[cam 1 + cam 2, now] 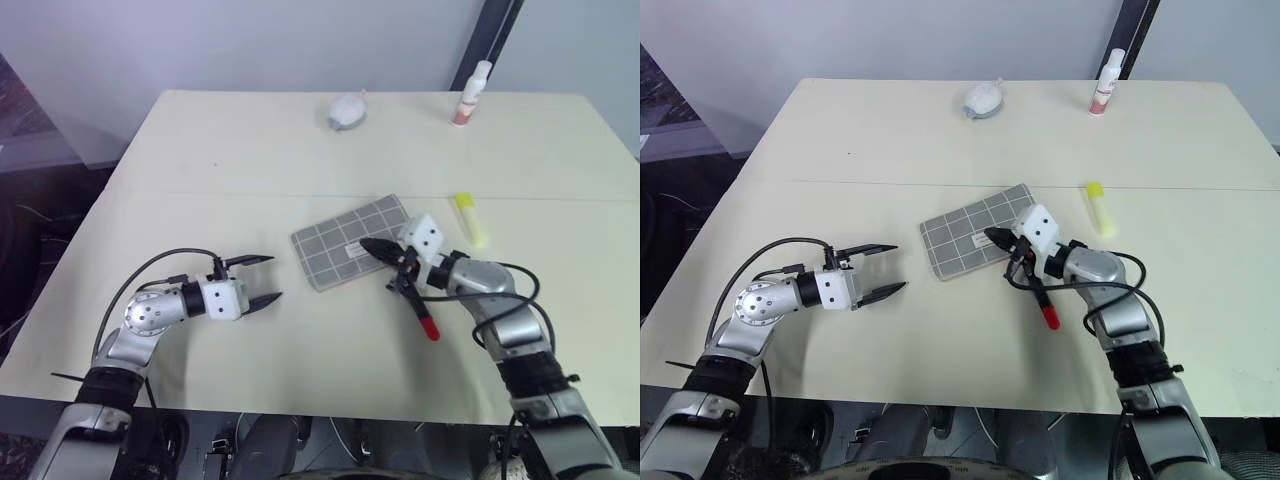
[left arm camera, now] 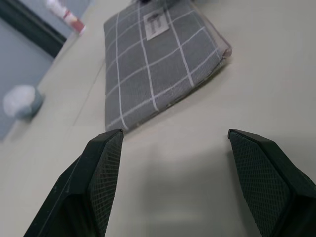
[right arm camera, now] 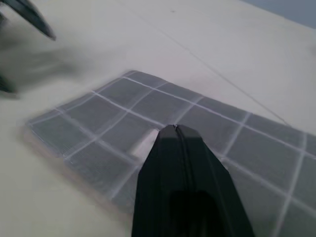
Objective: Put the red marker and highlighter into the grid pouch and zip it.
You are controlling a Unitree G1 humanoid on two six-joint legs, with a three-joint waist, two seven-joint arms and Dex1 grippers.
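The right end effector (image 1: pixel 380 249), clenched, hovers empty over the grid pouch (image 1: pixel 350 242); the released left end effector (image 1: pixel 268 280) should brace the pouch. The highlighter (image 1: pixel 470 218) lies at three o'clock.

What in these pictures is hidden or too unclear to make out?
- Red marker: the right gripper and its cable cover its upper barrel in the left eye view, but the marker lies free.
- Grid pouch: the zipper's state is too small to tell.
- Pouch label: print blurred, left wrist view.
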